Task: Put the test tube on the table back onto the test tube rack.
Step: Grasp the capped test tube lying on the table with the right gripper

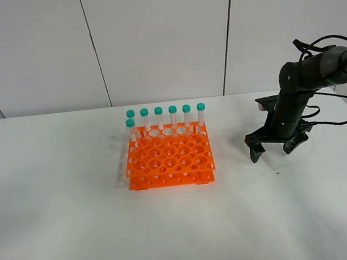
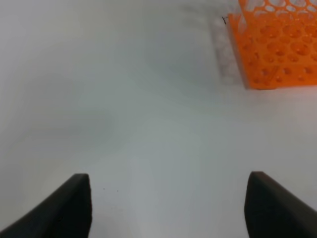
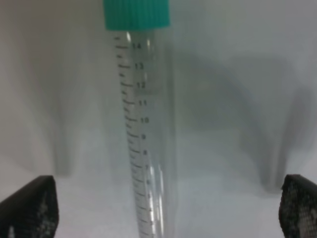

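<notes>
The test tube lies flat on the white table, to the right of the orange test tube rack. My right gripper hangs open straight over it, one finger on each side, not touching it. In the right wrist view the clear tube with its teal cap and printed scale lies between the open fingertips. My left gripper is open and empty over bare table, and the rack's corner shows ahead of it. The left arm is out of the exterior high view.
Several identical teal-capped tubes stand upright along the rack's back rows. The right arm's black cables trail off to the right. A white panelled wall runs behind the table.
</notes>
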